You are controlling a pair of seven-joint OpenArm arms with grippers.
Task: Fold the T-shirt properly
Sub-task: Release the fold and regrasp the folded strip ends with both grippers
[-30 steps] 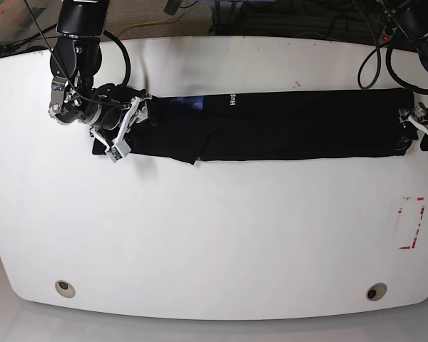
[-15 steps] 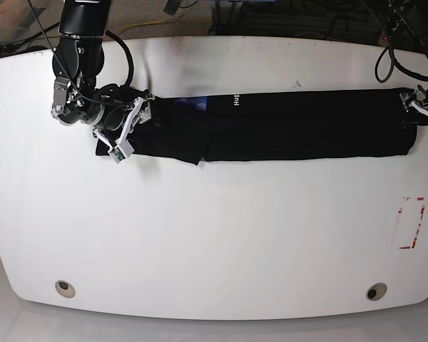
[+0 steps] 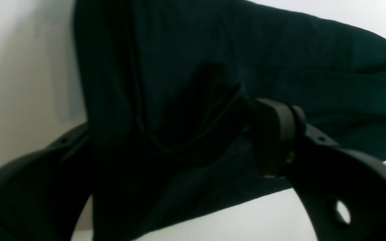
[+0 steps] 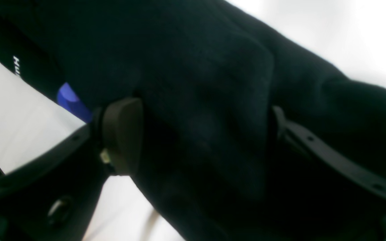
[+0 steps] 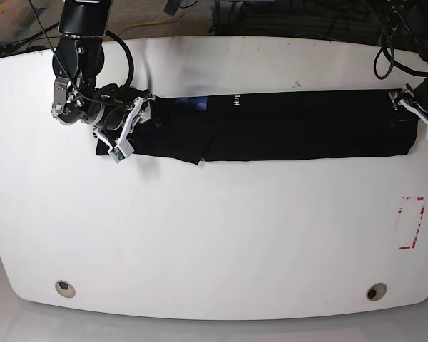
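Black cloth is filling most of the left wrist view: the T-shirt is lying bunched below the two dark fingers of the left tool, w/ one pad hovering over a fold on the right and the other finger sitting low at the left edge; jaws are standing wide above the fabric, gripping nothing, and white tabletop is showing behind. Right wrist view: the right tool is hovering over another thick bunch of the T-shirt, one pad above the cloth at left, the other finger dark against it at right, and it isn't clamping the shirt either; a blue patch of print and small white lettering are peeking out at upper left. Base view: the T-shirt is stretching as a long narrow band across the far half of the white tabletop, w/ the right tool hovering over its end at the view's left and the left tool at the end on the view's right. Red-marked rectangle is lying near the tabletop's right edge, well apart from the shirt.
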